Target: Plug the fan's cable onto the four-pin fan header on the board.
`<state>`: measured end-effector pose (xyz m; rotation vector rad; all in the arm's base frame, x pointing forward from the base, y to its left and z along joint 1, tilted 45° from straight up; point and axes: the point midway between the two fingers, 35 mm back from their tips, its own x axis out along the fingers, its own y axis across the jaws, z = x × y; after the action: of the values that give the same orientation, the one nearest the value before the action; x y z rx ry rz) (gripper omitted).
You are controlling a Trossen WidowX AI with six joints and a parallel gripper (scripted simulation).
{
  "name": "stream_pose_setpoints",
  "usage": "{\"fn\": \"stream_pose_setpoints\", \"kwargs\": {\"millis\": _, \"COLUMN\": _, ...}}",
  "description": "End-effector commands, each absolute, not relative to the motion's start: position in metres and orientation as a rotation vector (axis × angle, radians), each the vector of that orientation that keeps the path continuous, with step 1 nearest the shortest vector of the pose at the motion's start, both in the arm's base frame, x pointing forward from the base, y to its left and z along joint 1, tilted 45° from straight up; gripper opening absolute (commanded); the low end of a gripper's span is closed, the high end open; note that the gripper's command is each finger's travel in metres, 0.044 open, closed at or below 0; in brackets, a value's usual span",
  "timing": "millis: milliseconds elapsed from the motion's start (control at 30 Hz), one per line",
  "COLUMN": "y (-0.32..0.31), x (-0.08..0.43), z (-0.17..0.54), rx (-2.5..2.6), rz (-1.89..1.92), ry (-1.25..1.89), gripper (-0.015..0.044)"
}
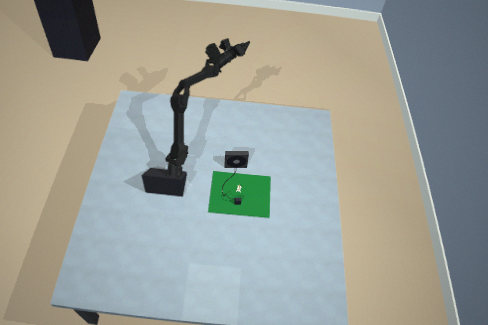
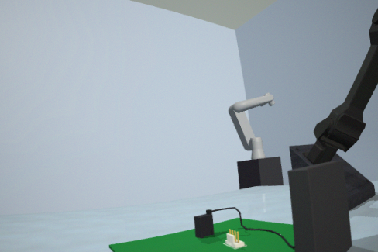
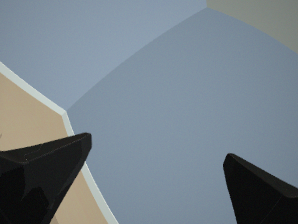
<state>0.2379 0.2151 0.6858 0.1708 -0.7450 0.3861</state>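
The black plug (image 1: 237, 201) (image 2: 204, 226) stands upright on the green board (image 1: 260, 206) (image 2: 155, 244), apart from the white four-pin header (image 1: 239, 188) (image 2: 235, 243). The header's gold pins are bare. The cable (image 1: 223, 188) (image 2: 264, 230) leaves the plug's top and curves across the board to the black fan (image 1: 236, 160) just behind the board's far edge. My gripper (image 1: 247, 45) (image 3: 160, 152) is open and empty, raised high and far from the plug and board. In the wrist view only walls and floor show beyond the fingers. The gripper is outside the exterior view.
The arm's dark base block (image 1: 164, 182) (image 2: 319, 208) stands on the pale table (image 1: 280, 269) left of the board in the top view. Another dark pedestal (image 1: 67, 19) stands on the floor at the upper left. A grey arm (image 2: 242, 123) on a dark block shows in the exterior view's background.
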Motion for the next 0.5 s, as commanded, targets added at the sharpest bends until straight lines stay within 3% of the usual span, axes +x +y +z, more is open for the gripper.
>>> {"fn": "stream_pose_setpoints", "kwargs": {"millis": 0, "y": 0.245, "x": 0.29, "z": 0.64, "rx": -0.018, "rz": 0.393, "ry": -0.621, "gripper": 0.044}}
{"fn": "stream_pose_setpoints", "kwargs": {"millis": 467, "y": 0.228, "x": 0.434, "z": 0.478, "rx": -0.456, "rz": 0.367, "ry": -0.165, "gripper": 0.044}}
